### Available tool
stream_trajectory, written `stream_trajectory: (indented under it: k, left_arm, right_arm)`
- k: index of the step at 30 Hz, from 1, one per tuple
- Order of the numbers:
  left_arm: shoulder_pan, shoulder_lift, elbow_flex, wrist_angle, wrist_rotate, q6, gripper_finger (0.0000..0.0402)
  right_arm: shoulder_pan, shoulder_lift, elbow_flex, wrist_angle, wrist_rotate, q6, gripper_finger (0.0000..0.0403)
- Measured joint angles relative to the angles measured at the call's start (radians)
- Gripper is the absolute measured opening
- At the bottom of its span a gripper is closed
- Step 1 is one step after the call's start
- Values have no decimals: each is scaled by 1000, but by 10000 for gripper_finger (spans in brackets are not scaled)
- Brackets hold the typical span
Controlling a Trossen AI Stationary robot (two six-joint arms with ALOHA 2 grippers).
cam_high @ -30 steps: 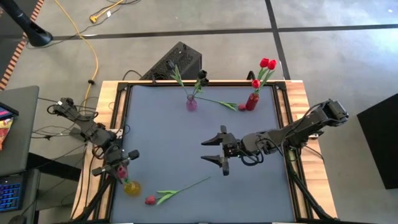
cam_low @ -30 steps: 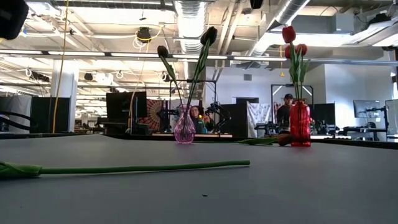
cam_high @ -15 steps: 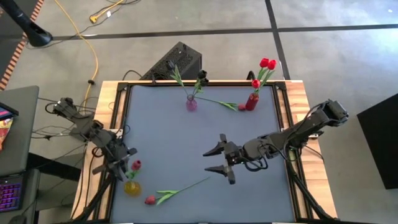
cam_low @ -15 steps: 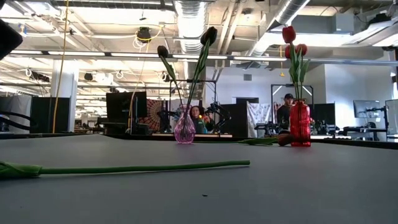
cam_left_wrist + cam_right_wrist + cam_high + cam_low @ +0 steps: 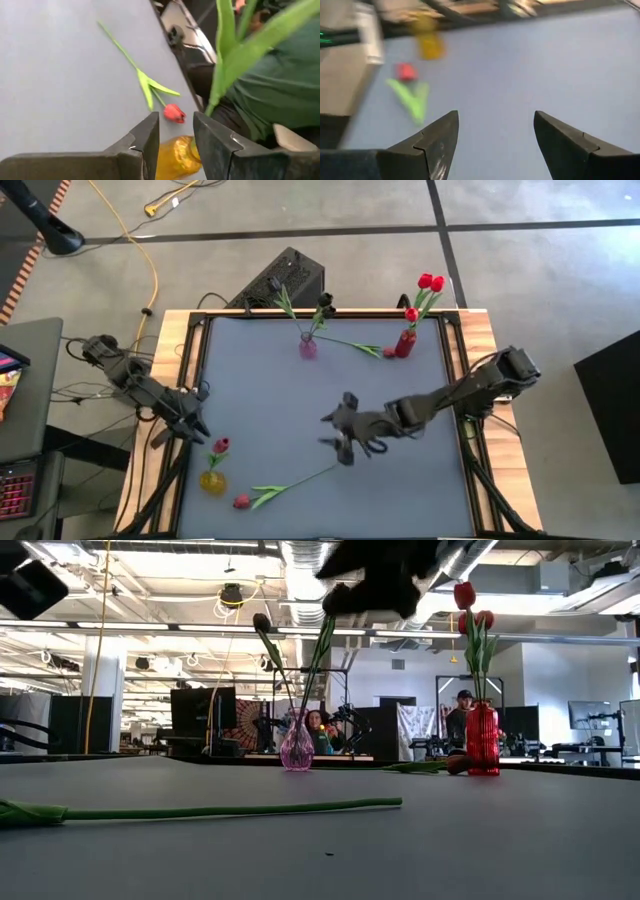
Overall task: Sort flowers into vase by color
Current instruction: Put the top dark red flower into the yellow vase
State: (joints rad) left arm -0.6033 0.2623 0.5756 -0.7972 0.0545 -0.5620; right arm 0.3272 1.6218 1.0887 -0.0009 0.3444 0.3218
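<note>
The grey table (image 5: 270, 400) fills the middle of the high view, with wooden rails along both sides. The right arm reaches in from the right edge to mid-table, and the right gripper (image 5: 340, 442) hangs there above the surface, its fingers (image 5: 432, 137) spread wide with nothing between them. The left arm lies along the left rail; the left gripper (image 5: 193, 426) sits at the table's left edge, its fingers (image 5: 150, 134) parted a little and holding nothing, just beyond the yellow vase (image 5: 211, 481).

That yellow vase stands near the front left corner with one crimson-pink tulip (image 5: 220, 446) in it. Just beside it a loose tulip (image 5: 285, 486) lies flat on the table — red head towards the vase, stem running out towards the right gripper. At the far edge stands a pink vase (image 5: 308, 347) holding two dark tulips (image 5: 335, 600), and to its right a red vase (image 5: 404, 342) holding red tulips (image 5: 430, 282). Another loose tulip (image 5: 355, 345) lies between the two far vases, its red head near the red vase's foot.

In the low view people show faintly in the room beyond the table.
</note>
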Motion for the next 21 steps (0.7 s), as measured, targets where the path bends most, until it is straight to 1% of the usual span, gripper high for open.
stream_trajectory:
  k: [2,5,10,14,18,21]
  left_arm:
    - [0,0,23,-21,-41,8,107]
    - [0,0,40,-27,-81,36,107]
    - [0,1,43,-29,-96,79,107]
    - [0,1,43,-29,-96,74,107]
    - [0,1,43,-30,-96,71,107]
    - [0,1,43,-30,-96,78,107]
  right_arm:
    - [-47,0,16,-75,24,44,286]
    - [-128,1,19,-120,25,70,286]
    - [-254,51,20,-206,42,-4,285]
    - [-340,121,19,-258,101,-32,285]
    - [-411,190,20,-288,220,-59,285]
    - [-457,233,22,-289,275,-88,285]
